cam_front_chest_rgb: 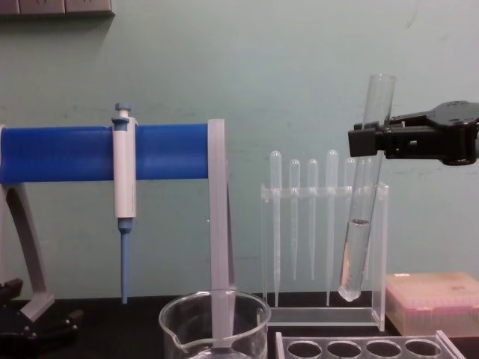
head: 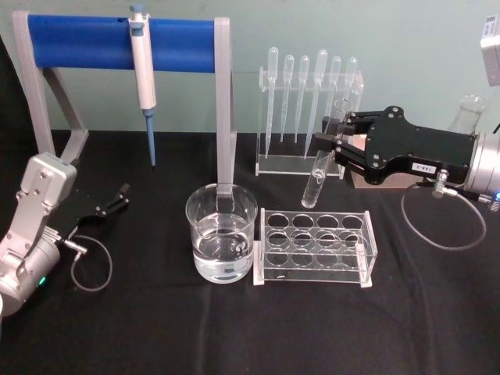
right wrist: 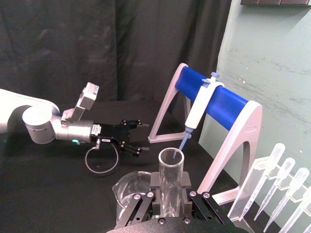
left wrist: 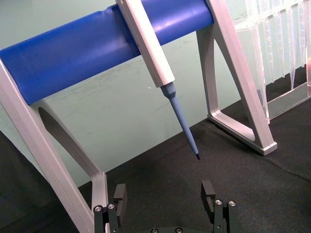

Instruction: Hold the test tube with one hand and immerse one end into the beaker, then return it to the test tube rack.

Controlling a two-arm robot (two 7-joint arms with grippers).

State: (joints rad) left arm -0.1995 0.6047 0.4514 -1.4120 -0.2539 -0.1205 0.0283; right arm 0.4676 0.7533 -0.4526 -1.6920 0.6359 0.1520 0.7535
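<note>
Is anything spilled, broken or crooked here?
Nothing is spilled or broken. Only the test tube leans: the right gripper holds it tilted, up in the air near the rack. The left gripper rests open by the stand.

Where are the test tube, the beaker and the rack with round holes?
test tube (cam_front_chest_rgb: 357, 254): chest view, on its lower half.
beaker (head: 223, 250): head view, on its front wall.
rack (head: 312, 264): head view, on its front wall.

pipettor hanging on blue-bar stand | pipettes upright in clear holder | pink box beside holder
</note>
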